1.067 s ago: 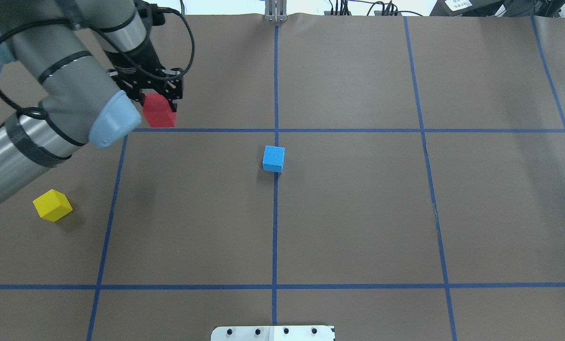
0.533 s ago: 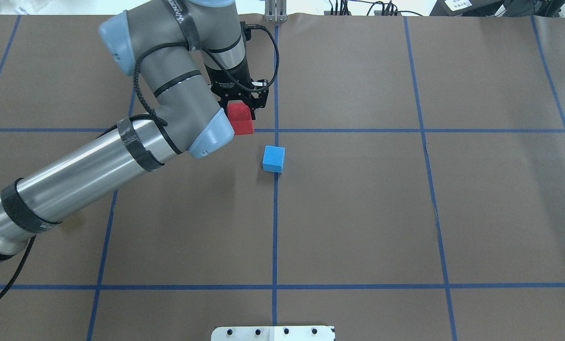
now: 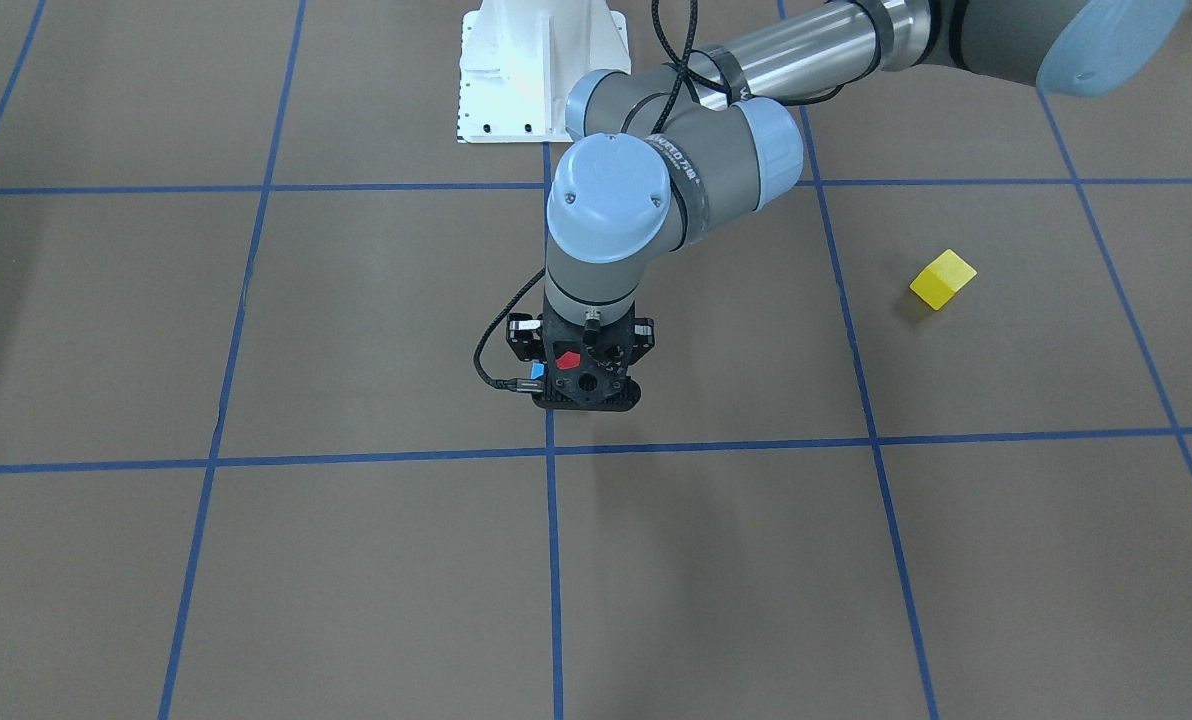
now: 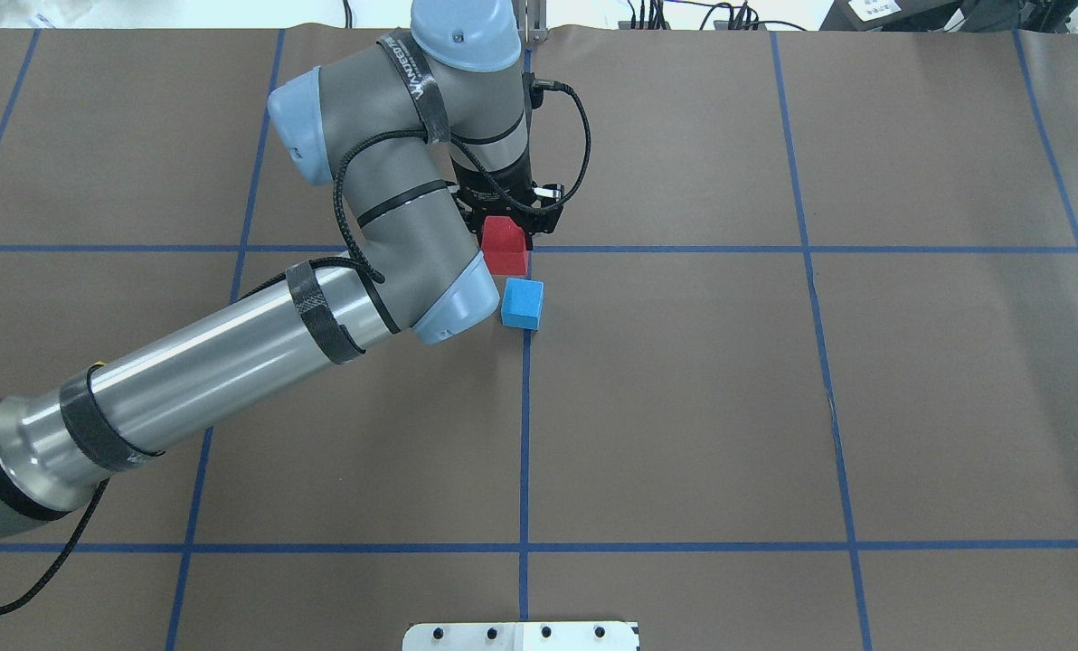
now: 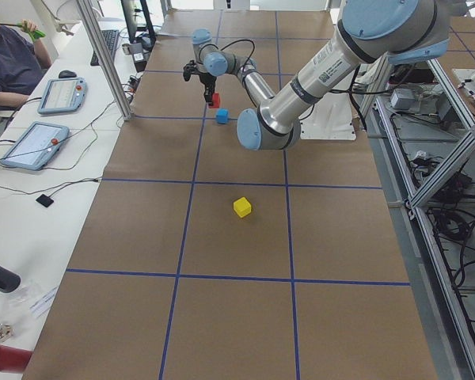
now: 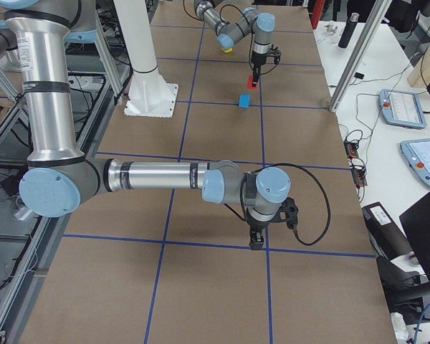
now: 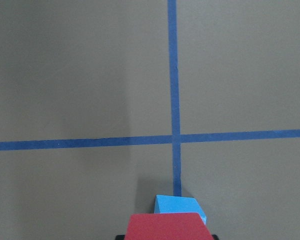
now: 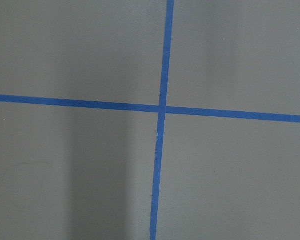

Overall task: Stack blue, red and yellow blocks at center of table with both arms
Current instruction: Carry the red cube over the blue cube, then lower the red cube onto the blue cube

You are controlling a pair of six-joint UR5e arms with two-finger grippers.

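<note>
My left gripper (image 4: 505, 237) is shut on the red block (image 4: 505, 248) and holds it above the table, just beyond and slightly left of the blue block (image 4: 522, 303). The blue block sits on the centre line. In the left wrist view the red block (image 7: 165, 226) fills the bottom edge with the blue block (image 7: 180, 206) just past it. The yellow block (image 3: 943, 278) lies alone on the robot's left side; my arm hides it in the overhead view. My right gripper (image 6: 256, 242) shows only in the exterior right view, so I cannot tell whether it is open or shut.
Brown paper with a blue tape grid (image 4: 525, 452) covers the table. The white robot base plate (image 3: 541, 70) is at the robot's edge. Operator desks with tablets (image 5: 36, 142) run along the far side.
My left arm has swung right with the red block, from the left part of the table to just beside the blue block. The arm now covers the yellow block in the overhead view.
</note>
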